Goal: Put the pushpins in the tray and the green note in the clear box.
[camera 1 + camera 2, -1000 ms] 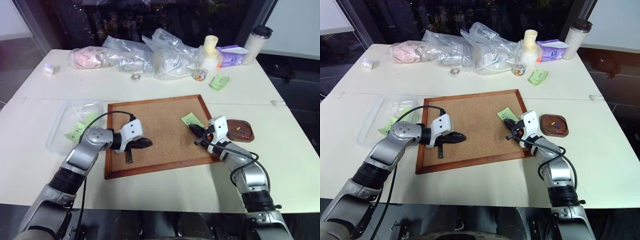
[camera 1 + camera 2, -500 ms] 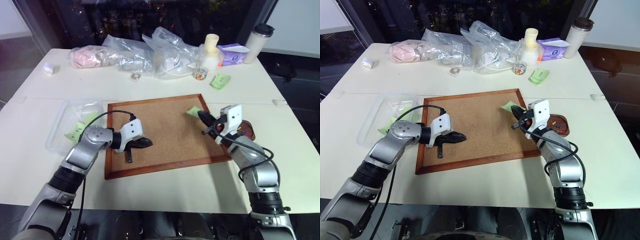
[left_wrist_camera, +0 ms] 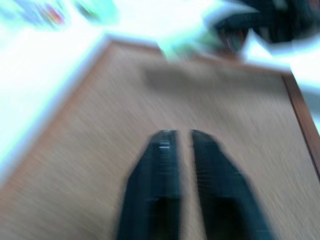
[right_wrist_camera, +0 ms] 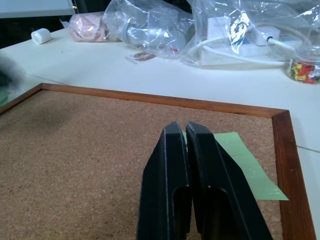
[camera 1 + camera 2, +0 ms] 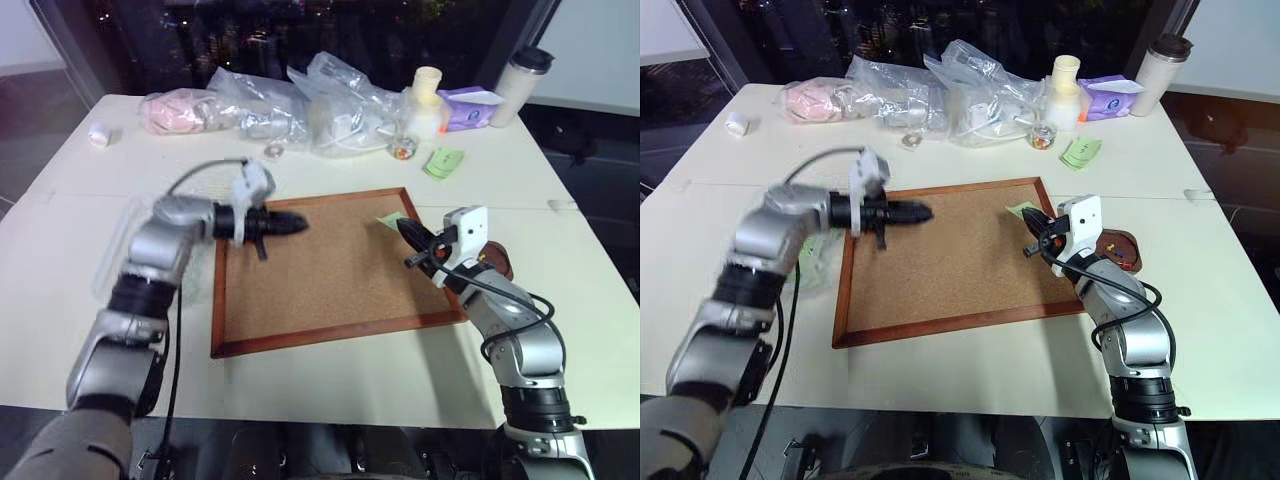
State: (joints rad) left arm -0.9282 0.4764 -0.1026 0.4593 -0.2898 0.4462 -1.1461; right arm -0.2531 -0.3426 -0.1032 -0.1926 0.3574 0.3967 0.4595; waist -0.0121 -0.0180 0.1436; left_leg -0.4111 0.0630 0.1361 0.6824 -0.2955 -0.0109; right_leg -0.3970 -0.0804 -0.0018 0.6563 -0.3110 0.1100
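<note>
Since the right gripper (image 5: pixel 408 232) is holding the green note (image 5: pixel 392 220), I think the step now is taking the note to the clear box.

Closest is the cork board (image 5: pixel 320 285). I can see no pushpins on it, but they are tiny, so I cannot be sure. At 3 o'clock from the board sits the tray (image 5: pixel 1122 243), partly behind the right gripper. A few little coloured bits lie inside it. They may be the pushpins, but they are too small to tell.

The right gripper hangs over the board's 2 o'clock corner. Its jaws are together, and they seem to pinch one edge of the note. The note sticks out past the tips, above that corner.

At 9 o'clock from the board is the box (image 5: pixel 820 270), partly behind the left arm. Something green lies in it.

The left gripper (image 5: pixel 285 224) is up over the board at about 10 o'clock, pointing toward the note. Its jaws are a little apart, with nothing between them.

Far off at 12 o'clock are plastic bags (image 5: pixel 330 100).

The box is far from the right gripper, all the way across the board. So next, I think, the note must go over to the left side. Maybe the left gripper takes it. The paper is thin and floppy, so the pinch must be gentle and sure.
</note>
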